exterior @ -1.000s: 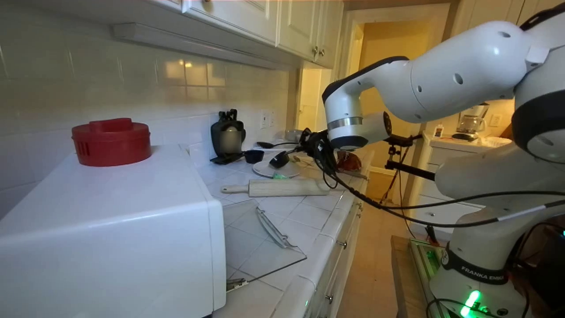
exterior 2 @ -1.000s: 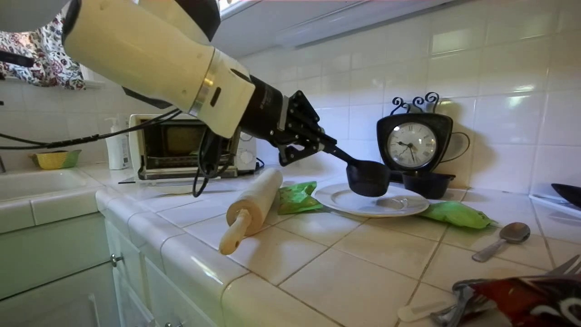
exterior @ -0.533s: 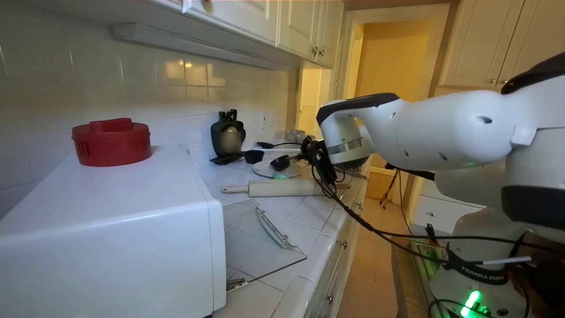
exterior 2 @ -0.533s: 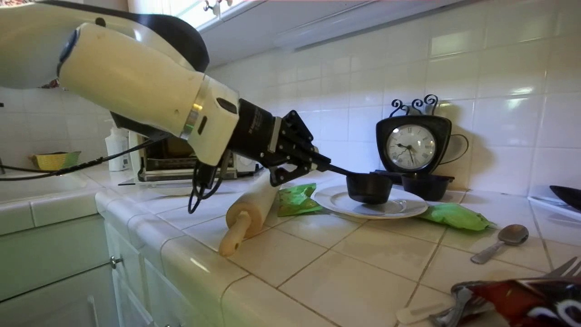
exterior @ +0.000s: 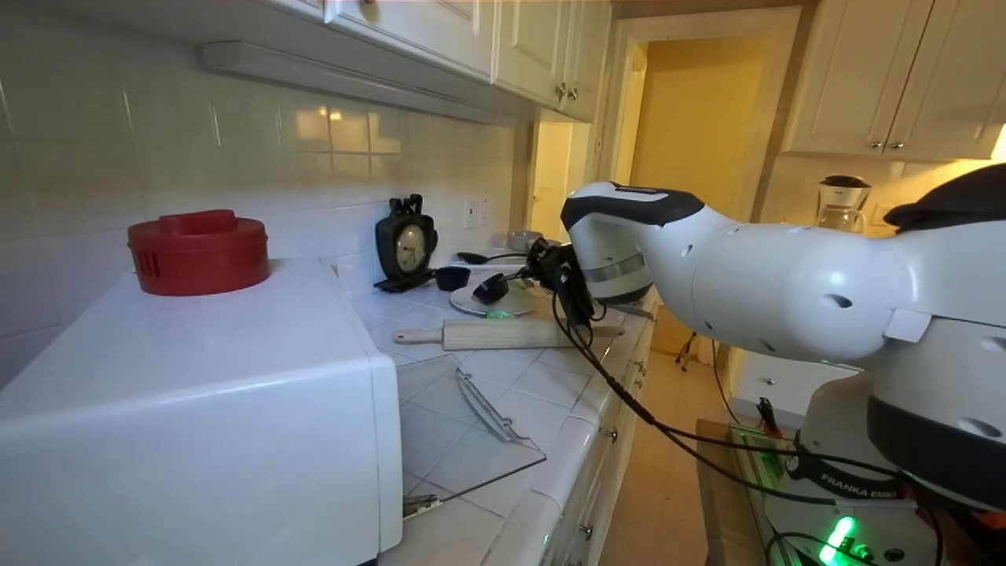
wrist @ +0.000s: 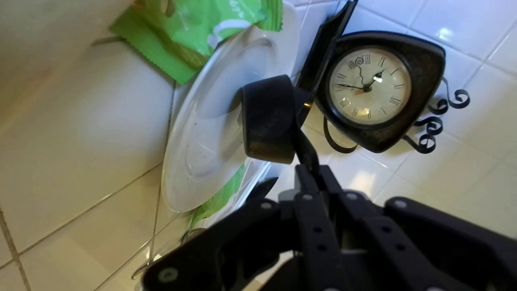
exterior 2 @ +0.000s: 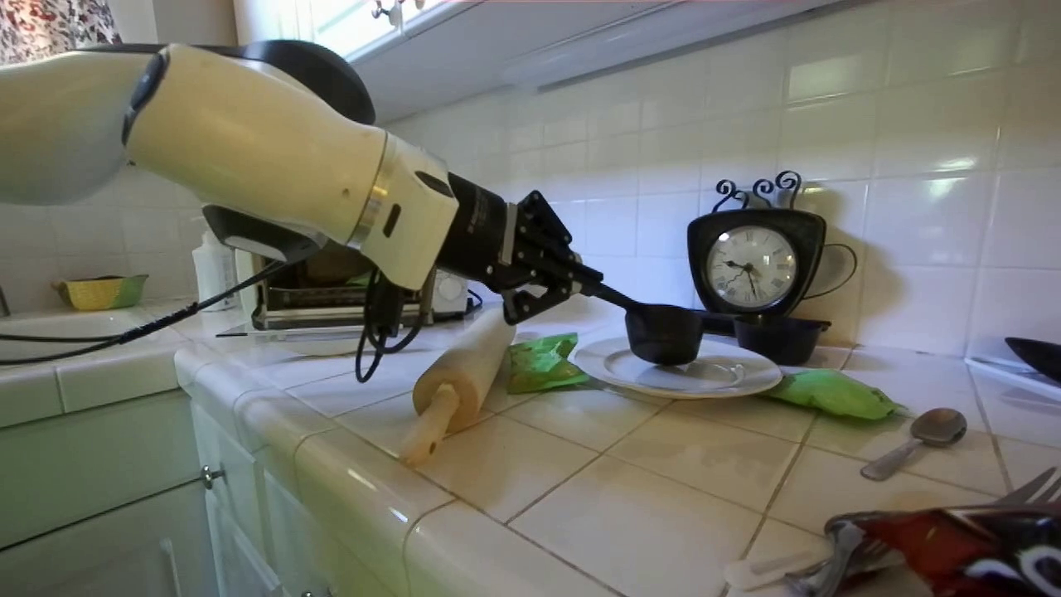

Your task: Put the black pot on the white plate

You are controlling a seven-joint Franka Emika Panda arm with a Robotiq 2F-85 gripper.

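My gripper (wrist: pixel 316 173) pinches the thin handle (wrist: pixel 307 151) of the black pot (exterior 2: pixel 663 333), its two fingers (wrist: pixel 303 182) drawn narrow around it, with the handle sloping up from the pot to my grip. The pot is held over the white plate (exterior 2: pixel 746 377), base turned toward the plate's inner part; whether the two are touching, I cannot tell. On the tiled counter (exterior 2: pixel 663 489), a green packet (exterior 2: pixel 543 365) lies between the plate and a wooden rolling pin (exterior 2: pixel 464 373), while another packet (exterior 2: pixel 837 394), also green, rests just beside the plate's opposite edge. Behind the plate, in an exterior view, a second pot (exterior 2: pixel 779 340), also black, stands in front of a black clock (exterior 2: pixel 754 261) with a pale dial, near the tiled wall (exterior 2: pixel 928 215). Farther along lie a metal spoon (exterior 2: pixel 937 427) and, at the lower corner of that same view, a red wrapper (exterior 2: pixel 953 547) beside a fork (exterior 2: pixel 1032 489), both partly cut off. In both exterior views, my white arm (exterior: pixel 786 291) reaches in over the counter. Past the rolling pin sits a toaster oven (exterior: pixel 196 440), its glass door (exterior: pixel 452 432) lowered and a red container (exterior: pixel 199 255) on top. A bottle (exterior 2: pixel 215 278) and a yellow and green bowl (exterior 2: pixel 95 292) stand near a sink (exterior 2: pixel 70 330); across the room, beyond my arm, is a coffee maker (exterior: pixel 841 204).
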